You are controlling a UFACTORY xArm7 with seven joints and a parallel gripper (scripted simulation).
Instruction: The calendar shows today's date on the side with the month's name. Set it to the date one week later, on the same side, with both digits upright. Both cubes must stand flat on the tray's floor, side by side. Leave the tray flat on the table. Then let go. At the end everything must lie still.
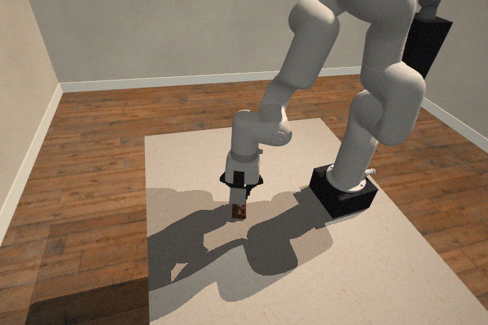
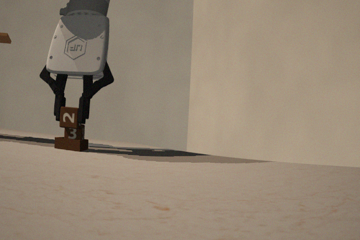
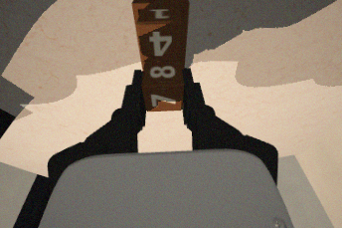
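A brown cube with a sideways white 2 on its visible face is clamped between the black fingers of the gripper, which points straight down. It is held low over the tray, in front of the second cube, which sits in the tray and shows a 3. In the wrist view, 8 and 7 are seen on the held cube's faces. The tray lies flat near the middle of the desk, toward its left edge, beside the arm's base.
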